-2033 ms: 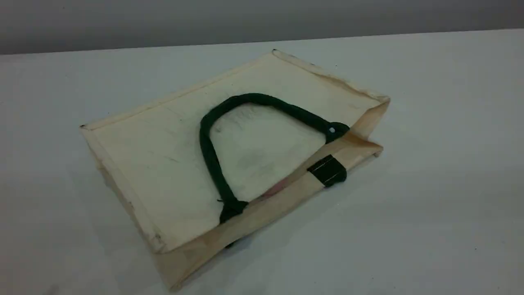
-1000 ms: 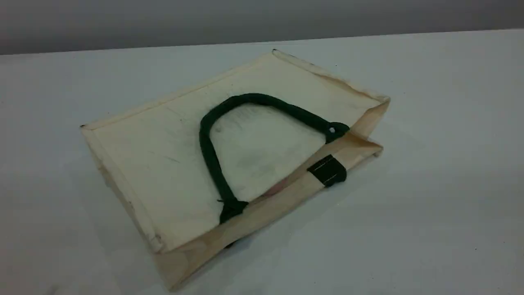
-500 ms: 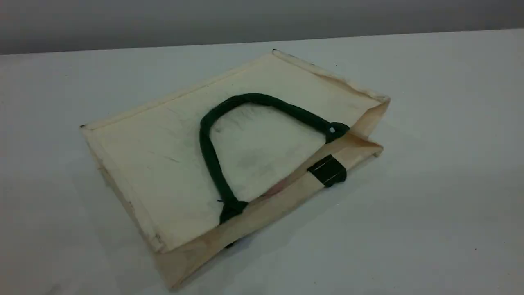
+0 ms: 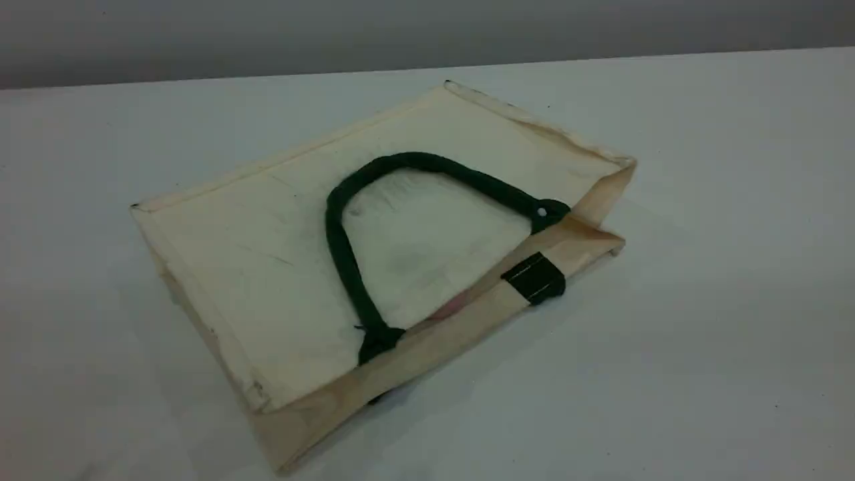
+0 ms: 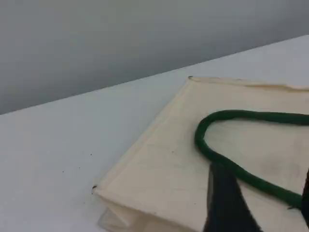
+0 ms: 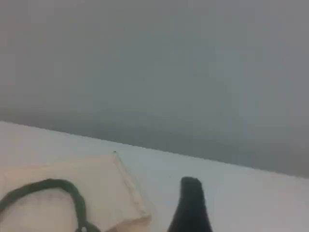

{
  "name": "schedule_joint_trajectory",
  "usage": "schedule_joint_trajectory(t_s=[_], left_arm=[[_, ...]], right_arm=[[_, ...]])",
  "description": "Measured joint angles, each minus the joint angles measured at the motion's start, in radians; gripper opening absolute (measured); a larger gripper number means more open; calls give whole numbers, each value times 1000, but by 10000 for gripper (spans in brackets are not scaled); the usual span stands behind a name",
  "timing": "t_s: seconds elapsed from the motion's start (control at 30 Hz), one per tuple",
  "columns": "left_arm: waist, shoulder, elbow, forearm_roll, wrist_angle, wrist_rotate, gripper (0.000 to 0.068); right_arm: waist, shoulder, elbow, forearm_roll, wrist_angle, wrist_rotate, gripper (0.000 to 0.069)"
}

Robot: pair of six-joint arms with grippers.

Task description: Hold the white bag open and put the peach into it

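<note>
Nearest, the white bag (image 4: 267,267) lay flat, its mouth facing the near right side, a faint pink patch there perhaps the peach (image 4: 455,306). Away from its green handle (image 5: 241,114) hovered the left gripper (image 5: 263,205), fingers apart, the closer arm. Farther right, the right gripper (image 6: 191,208) showed one fingertip; its spread couldn't be told.

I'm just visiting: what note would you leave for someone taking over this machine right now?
Left tool: open, holding nothing, clear of the white bag.
Right tool: one fingertip in view, open or shut unclear.
White bag lies flat on the table, rope handle on top.
Peach: not clearly seen; only a pink patch at the bag's mouth.
Done: unconfirmed.
Left: check whether the peach is inside; if not, hold the bag open and put it in.
</note>
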Motion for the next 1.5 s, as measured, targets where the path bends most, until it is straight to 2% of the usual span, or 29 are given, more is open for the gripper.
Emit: schedule_joint_trajectory(t_s=[0.47,0.73,0.9,1.2,1.5], left_arm=[[0,0,0,0,0,0,359],[0,0,0,3,-7,4,359],[0,0,0,7,-13,4,360],[0,0,0,7,-24,4,407],[0,0,0,7,-24,4,414]], right_arm=[[0,0,0,23,-25,1,494],[0,0,0,23,-40,1,554],[0,0,0,23,-40,0,563],[0,0,0,23,-37,0,563],[0,0,0,23,-35,0,563]])
